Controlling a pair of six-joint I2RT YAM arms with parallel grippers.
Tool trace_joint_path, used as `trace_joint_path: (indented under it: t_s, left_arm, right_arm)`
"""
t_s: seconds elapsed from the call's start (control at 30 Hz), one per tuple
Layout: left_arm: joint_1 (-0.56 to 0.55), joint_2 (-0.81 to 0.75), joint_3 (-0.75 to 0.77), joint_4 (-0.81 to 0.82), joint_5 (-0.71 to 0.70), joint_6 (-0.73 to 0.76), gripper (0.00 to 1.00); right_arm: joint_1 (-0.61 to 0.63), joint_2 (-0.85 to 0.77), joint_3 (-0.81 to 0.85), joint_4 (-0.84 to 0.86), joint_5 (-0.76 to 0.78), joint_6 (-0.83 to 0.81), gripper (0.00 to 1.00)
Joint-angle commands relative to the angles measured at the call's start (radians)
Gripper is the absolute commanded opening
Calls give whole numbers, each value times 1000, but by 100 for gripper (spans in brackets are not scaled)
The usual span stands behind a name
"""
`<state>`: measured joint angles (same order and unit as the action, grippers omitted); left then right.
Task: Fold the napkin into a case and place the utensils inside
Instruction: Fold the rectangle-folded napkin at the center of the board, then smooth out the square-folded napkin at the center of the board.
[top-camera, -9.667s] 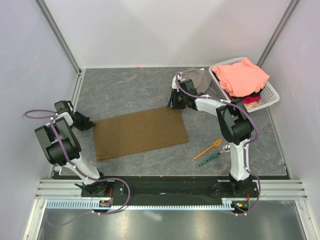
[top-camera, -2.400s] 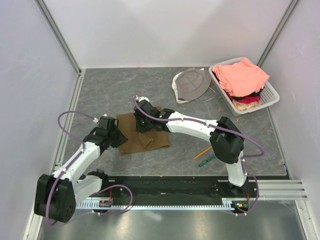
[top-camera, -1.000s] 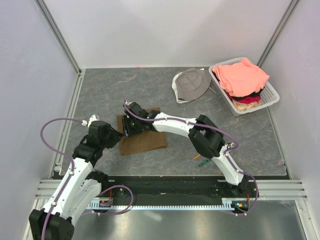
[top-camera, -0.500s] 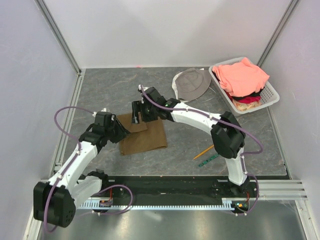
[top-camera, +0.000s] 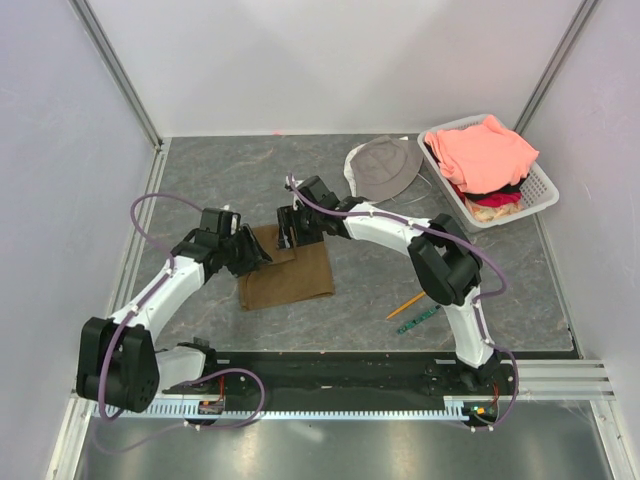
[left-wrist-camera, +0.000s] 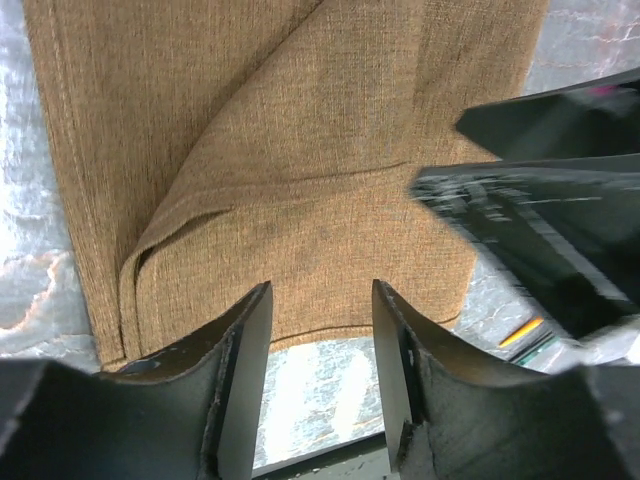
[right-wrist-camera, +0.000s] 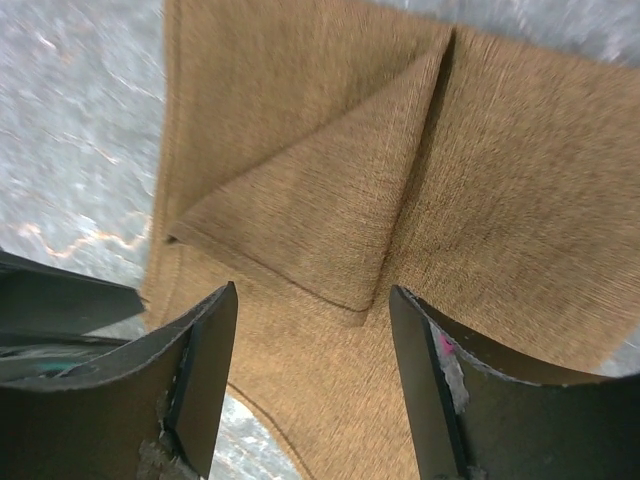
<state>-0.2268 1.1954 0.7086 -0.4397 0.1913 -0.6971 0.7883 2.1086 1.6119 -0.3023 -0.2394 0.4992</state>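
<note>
The napkin (top-camera: 288, 272) lay left of centre on the table (top-camera: 225, 180), utensils (top-camera: 413, 308) well to its right; behind sat a hat (top-camera: 385, 168), then a basket (top-camera: 541, 190) of clothes (top-camera: 485, 150).

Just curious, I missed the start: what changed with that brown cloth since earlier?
The napkin, earlier a wide flat rectangle, is now folded into a smaller packet with a corner flap turned over. The left claw and right claw moved in from its ends and stand open above it, holding nothing. The orange fork, green utensil, grey hat and white basket stayed put.
</note>
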Motion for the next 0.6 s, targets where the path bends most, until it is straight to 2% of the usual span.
trace_joint_path:
  t_s: [0.0,0.13,0.37,0.57]
  left_arm:
    - [4,21,71,-4,14,94,52]
    - [17,3,86,-4,33,97,52]
    - [30,-42,72,-7,63,87,51]
    - [44,-83,61,-20,69,88,50]
  right_arm:
    - [5,36,10,31,-43,-28,69]
    - [5,56,-6,54,-58,-25,65]
    - [8,77,-10,92,-81,10,53]
    - [8,102,25,118,-101,51,29]
